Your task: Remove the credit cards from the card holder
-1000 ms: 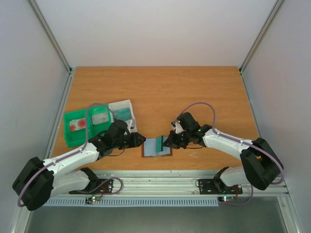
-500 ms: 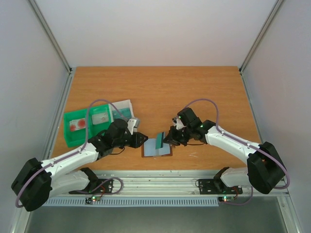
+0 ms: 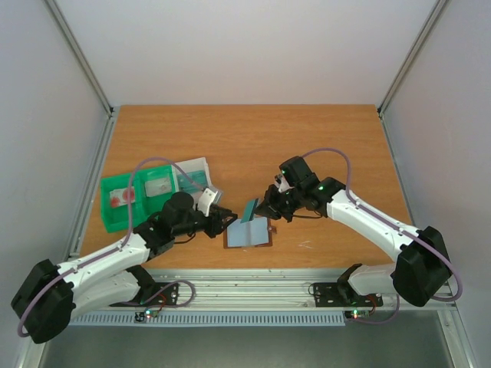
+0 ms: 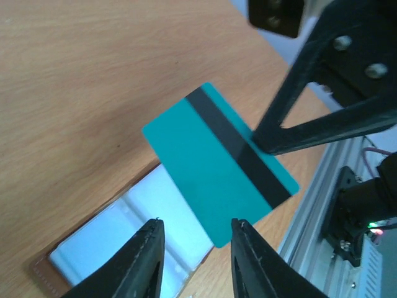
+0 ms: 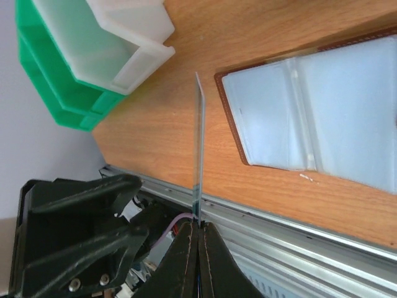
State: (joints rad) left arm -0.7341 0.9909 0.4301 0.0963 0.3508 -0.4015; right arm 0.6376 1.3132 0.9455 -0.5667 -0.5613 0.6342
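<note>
Card extraction, seen from above: the right claw (image 3: 265,211) is pinched shut on the teal credit card (image 3: 250,210), which hangs tilted just above the open card holder (image 3: 247,236). The holder lies flat near the near edge of the counter (image 3: 253,146). The left claw (image 3: 229,221) sits just left of the card, and the green tray (image 3: 123,203) lies farther left.

Left wrist view: the left claw's jaws stand apart and empty, with the card's lower corner close before them. The right fingers (image 4: 298,133) grip the card by its right edge, just outside the black stripe (image 4: 239,149).

Right wrist view: the card shows edge-on, straight and unbent. Whether the pale pockets hold another card cannot be told.

The card is probably light, stiff and slick. A flat pinch across both faces, in from a corner, should stop it pivoting.
</note>
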